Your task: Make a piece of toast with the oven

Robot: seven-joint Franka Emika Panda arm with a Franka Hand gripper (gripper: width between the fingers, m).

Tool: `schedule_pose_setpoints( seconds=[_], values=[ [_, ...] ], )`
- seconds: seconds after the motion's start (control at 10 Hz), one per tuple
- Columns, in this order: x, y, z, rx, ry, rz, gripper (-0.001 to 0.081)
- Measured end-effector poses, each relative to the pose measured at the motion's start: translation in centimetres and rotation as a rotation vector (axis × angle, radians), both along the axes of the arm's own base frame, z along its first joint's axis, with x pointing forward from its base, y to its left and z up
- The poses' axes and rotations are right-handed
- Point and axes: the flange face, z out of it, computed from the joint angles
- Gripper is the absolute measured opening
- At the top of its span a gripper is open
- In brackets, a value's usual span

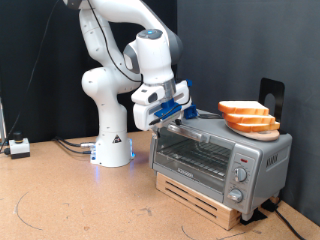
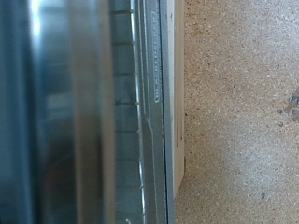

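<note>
My tool [image 1: 163, 118] hovers mid-frame at the oven [image 1: 220, 160] door's top edge, its spread unreadable, bread slices [image 1: 247, 116] waiting on top.

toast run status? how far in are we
Early. Done: nothing visible yet; the bread slices sit on a board on top of the oven, whose glass door looks closed, rack bare. In hand: the gripper is at the oven's top front edge, by the door's upper rim, holding nothing visible; the wrist view shows the door glass close up and the tabletop beside it. Left: bread in, toasting.
</note>
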Motion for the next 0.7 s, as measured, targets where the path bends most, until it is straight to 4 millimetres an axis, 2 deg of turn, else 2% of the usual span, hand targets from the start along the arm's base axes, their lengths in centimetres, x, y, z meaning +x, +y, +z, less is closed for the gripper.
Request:
schedule_pose_setpoints(
  seconds=[0.3,0.7],
  values=[
    [0.5,-0.7,-0.4,-0.004,-0.006,-0.025,0.0811],
    [2.3,-3.9,-1.8,-0.057,-0.019,-0.094,0.0811]
  ],
)
